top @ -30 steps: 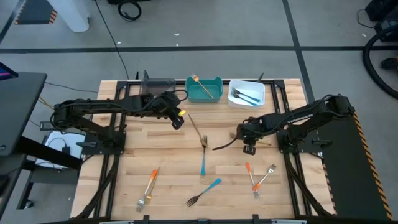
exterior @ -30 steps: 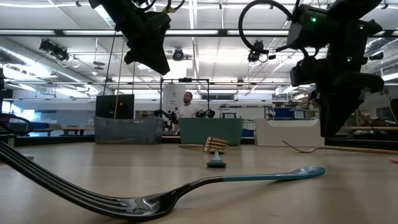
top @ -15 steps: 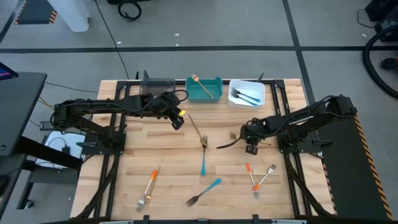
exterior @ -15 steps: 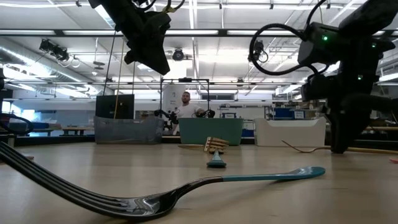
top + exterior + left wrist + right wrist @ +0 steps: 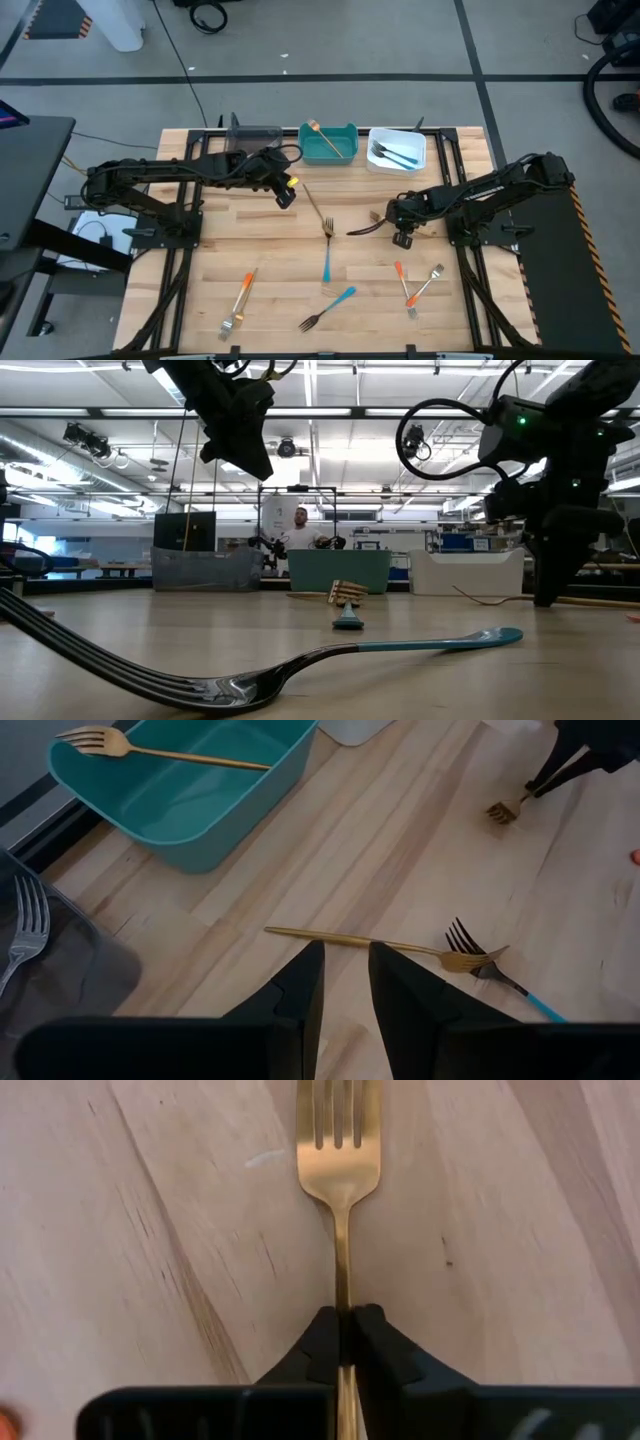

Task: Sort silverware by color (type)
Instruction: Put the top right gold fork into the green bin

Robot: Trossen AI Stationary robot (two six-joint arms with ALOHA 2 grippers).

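While the right pincer (image 5: 344, 1342) clamps it, the gold fork (image 5: 340, 1190) lies flat, tines pointing away.

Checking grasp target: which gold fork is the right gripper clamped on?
The gold fork lying right of table centre; the right gripper is shut on its handle. Another loose gold fork lies untouched at centre; a third sits in the teal bin.

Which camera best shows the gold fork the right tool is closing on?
Right wrist view: the gold fork fills it, right tool shut on its handle. High view shows only its tines and part of its handle; low view, a thin line; left wrist, distant tines.
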